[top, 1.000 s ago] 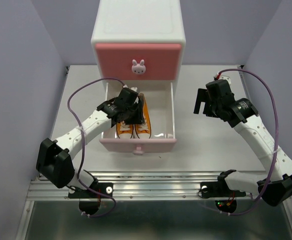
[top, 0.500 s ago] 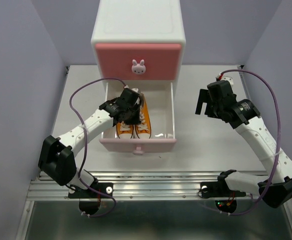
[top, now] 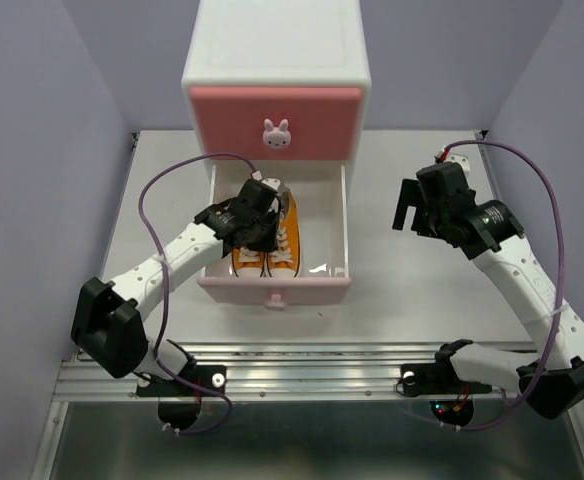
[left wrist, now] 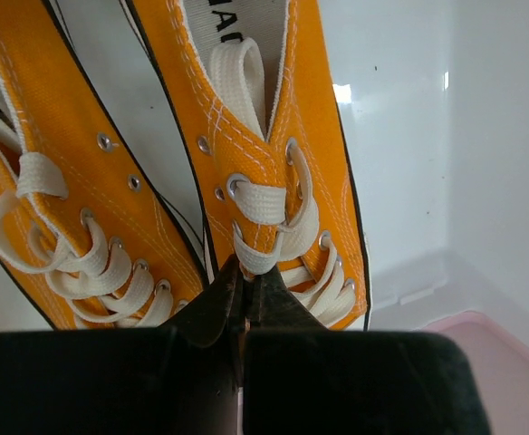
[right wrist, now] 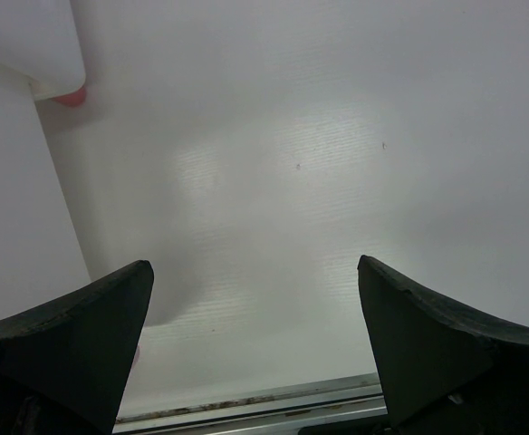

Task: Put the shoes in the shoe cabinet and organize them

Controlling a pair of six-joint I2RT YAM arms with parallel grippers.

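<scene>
Currently on the table (top: 412,290): one white cabinet (top: 277,60), far centre.

- Upper drawer (top: 322,120): pink front, bunny knob (top: 277,133), closed; contents hidden.
- Lower drawer (top: 344,225): pulled out toward the near edge. It holds two shoes in its left half, side by side, toes near: left orange shoe (top: 247,262) and right orange shoe (top: 286,250). White floor shows to their right.
- Left gripper (left wrist: 244,272): over the lower drawer, fingers pressed together, tips at the white laces of the right orange shoe. Whether a lace is pinched cannot be told.
- Right gripper (right wrist: 255,290): fingers wide apart, holding nothing, over the table right of the cabinet, near one pink foot (right wrist: 68,96).
</scene>
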